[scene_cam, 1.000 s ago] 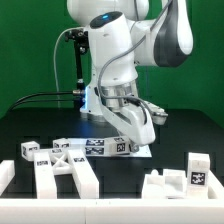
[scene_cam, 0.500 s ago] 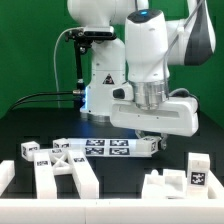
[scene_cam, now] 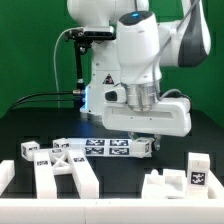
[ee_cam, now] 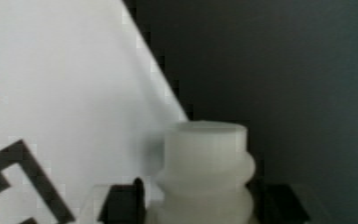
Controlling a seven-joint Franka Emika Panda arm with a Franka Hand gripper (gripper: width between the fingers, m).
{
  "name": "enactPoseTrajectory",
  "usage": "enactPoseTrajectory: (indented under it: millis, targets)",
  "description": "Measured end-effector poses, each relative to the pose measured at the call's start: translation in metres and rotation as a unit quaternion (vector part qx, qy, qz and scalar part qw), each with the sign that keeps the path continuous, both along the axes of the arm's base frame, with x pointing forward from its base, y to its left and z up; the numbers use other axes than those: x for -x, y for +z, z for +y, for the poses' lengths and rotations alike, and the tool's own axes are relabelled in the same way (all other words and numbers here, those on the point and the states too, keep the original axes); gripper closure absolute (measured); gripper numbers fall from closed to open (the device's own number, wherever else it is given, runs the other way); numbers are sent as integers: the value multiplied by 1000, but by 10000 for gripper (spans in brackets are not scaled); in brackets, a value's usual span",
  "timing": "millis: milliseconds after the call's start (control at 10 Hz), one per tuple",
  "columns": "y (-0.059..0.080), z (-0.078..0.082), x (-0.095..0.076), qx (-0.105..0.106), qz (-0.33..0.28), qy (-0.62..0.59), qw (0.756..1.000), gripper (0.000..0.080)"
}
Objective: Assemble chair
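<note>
On the black table point(scene_cam: 25, 128), chair parts point(scene_cam: 28, 150) are lying unjoined (frame point(scene_cam: 62, 172) at seven o'clock, blocks point(scene_cam: 170, 187) at five); one leg point(ee_cam: 202, 160) is being clenched in the gripper point(scene_cam: 148, 140).

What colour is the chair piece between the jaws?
Plain white; the chair piece shows best in the wrist view.

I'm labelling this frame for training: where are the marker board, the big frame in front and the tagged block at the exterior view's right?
marker board point(scene_cam: 100, 147): exterior view, its middle.
frame point(scene_cam: 84, 180): exterior view, one front bar.
tagged block point(scene_cam: 197, 175): exterior view, its tag.
</note>
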State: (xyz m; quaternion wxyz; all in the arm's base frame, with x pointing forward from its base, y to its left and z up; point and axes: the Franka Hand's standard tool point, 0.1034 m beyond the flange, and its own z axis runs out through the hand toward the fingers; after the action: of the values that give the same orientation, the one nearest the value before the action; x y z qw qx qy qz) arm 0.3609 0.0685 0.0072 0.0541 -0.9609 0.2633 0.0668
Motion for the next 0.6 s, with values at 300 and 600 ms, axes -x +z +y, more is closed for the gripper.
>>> enactPoseTrajectory:
  millis: [300,600]
  targets:
    - [0,0,0,1,1,0,1000,284]
    - [13,-8,-12,-40,40,-6,998,158]
